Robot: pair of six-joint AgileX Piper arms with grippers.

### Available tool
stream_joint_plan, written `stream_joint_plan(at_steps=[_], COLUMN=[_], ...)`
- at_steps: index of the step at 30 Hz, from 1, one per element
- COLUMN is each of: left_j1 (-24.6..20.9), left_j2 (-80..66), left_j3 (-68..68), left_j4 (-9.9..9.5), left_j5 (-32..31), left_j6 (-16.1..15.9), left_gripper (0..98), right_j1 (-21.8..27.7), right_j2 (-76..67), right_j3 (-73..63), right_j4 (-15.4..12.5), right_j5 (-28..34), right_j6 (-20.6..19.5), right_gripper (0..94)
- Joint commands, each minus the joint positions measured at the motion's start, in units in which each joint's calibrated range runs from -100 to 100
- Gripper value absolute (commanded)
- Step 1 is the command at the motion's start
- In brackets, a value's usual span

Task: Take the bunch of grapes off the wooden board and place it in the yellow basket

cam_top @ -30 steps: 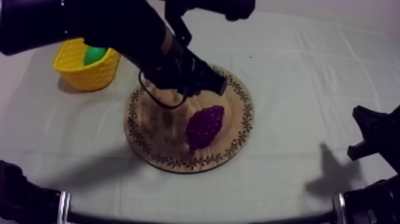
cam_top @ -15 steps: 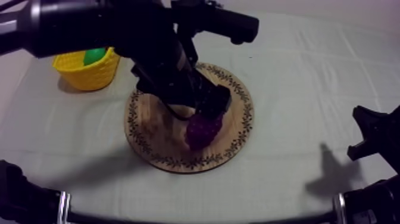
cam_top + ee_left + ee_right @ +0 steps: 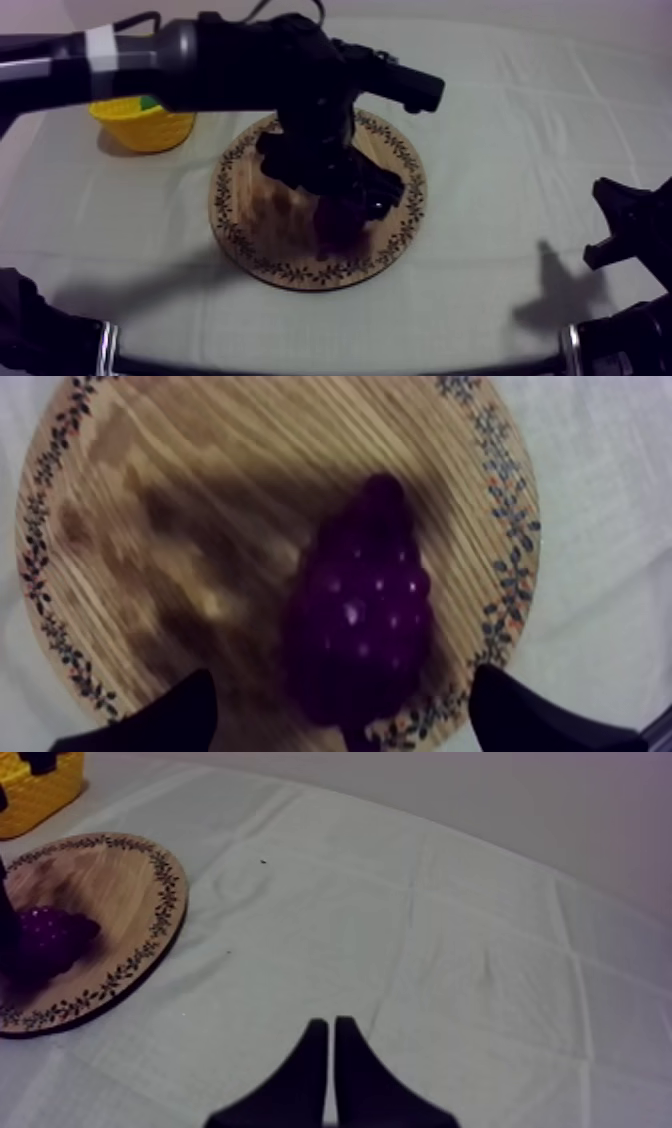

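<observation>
L gripper: left gripper (image 3: 340, 711) spread wide, grasping nothing. Its two black fingers (image 3: 165, 716) stand one at each side of the fruit, w/ no contact to be seen.
L gripper from above: in the top view the left gripper (image 3: 345, 200) hangs low over the board. Its arm reaches in from the upper left & covers only the upper part of the fruit.
Grapes: bunch of purple toy grapes (image 3: 365, 611) lies on the board between the spread fingers, one end near the patterned rim. From above, most of the grapes (image 3: 340, 225) shows, dark purple, below the gripper. The right wrist cam catches the grapes (image 3: 45, 937) side-on.
Board: round wooden board with a patterned rim (image 3: 245, 215) lies flat at mid-table. Its wood grain (image 3: 200, 476) is shadowed beneath the gripper.
Basket: yellow basket (image 3: 140, 128) sits on the cloth beyond the board's left side, near it but apart, partly behind the left arm.
R gripper: right gripper (image 3: 333, 1052) clenched on nothing, fingers pressed together in a narrow wedge. It is over bare cloth, well apart from the board (image 3: 120, 882), & sits at the table's right edge (image 3: 625, 225) in the top view.
Cloth: grey-white cloth (image 3: 500, 120), creased, covers the table.
</observation>
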Motion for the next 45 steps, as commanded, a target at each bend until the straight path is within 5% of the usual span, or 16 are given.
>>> stream_joint_plan(at_steps=[1,20,34,45], left_j1=[-0.11,-2.23,-2.23,-2.83], left_j2=[2.18,11.80,10.98,5.30], left_j3=[-0.99,-6.64,-6.15,-3.64], left_j4=[0.23,3.26,4.17,3.96], left_j5=[0.26,1.84,2.77,4.11], left_j6=[-0.09,-2.47,-4.73,-7.31], left_gripper=[94.5,84.5,44.8,31.6], right_j1=[-0.02,-0.02,-0.02,-0.02], right_j2=[-0.01,-0.01,-0.01,-0.01], right_j3=[-0.03,-0.03,-0.03,-0.03], right_j4=[0.01,0.01,0.01,0.01], right_j5=[-0.03,-0.03,-0.03,-0.03], right_j6=[0.01,0.01,0.01,0.01], right_gripper=[0.4,0.4,0.4,0.4])
